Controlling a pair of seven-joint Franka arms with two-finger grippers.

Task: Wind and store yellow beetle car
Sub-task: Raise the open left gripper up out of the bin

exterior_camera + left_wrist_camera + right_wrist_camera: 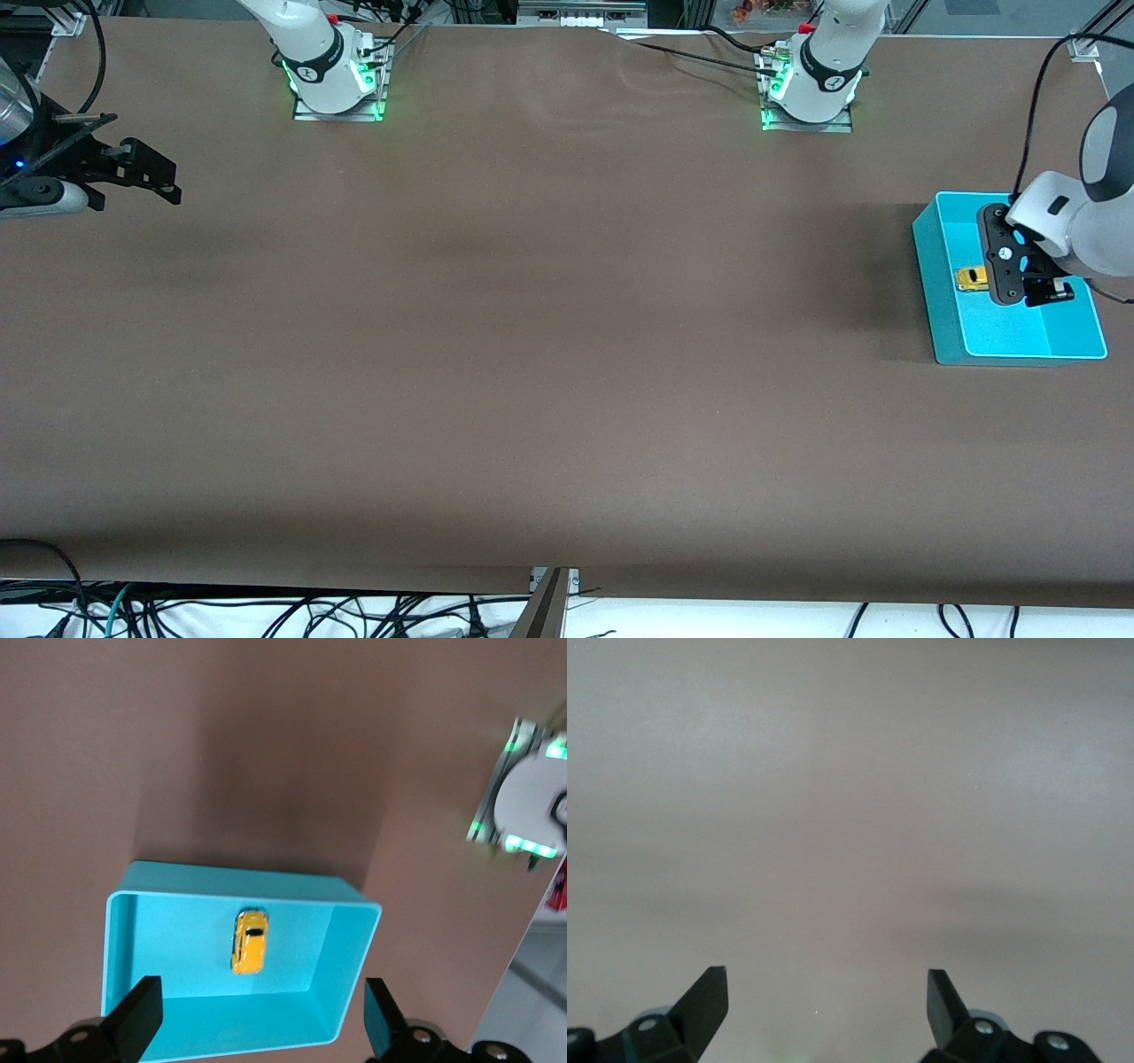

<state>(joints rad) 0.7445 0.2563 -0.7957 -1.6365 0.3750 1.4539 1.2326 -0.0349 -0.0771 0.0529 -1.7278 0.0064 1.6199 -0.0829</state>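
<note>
The yellow beetle car (971,279) lies on the floor of a turquoise bin (939,292) at the left arm's end of the table. It also shows in the left wrist view (250,942), inside the bin (350,974). My left gripper (1045,291) hangs over the bin, open and empty, above the car and apart from it (261,1019). My right gripper (146,173) is open and empty over bare table at the right arm's end (827,1010), where that arm waits.
The brown table top (532,354) spreads between the two arms. The arm bases (337,80) (811,89) stand along the table's edge farthest from the front camera. Cables hang along the edge nearest that camera.
</note>
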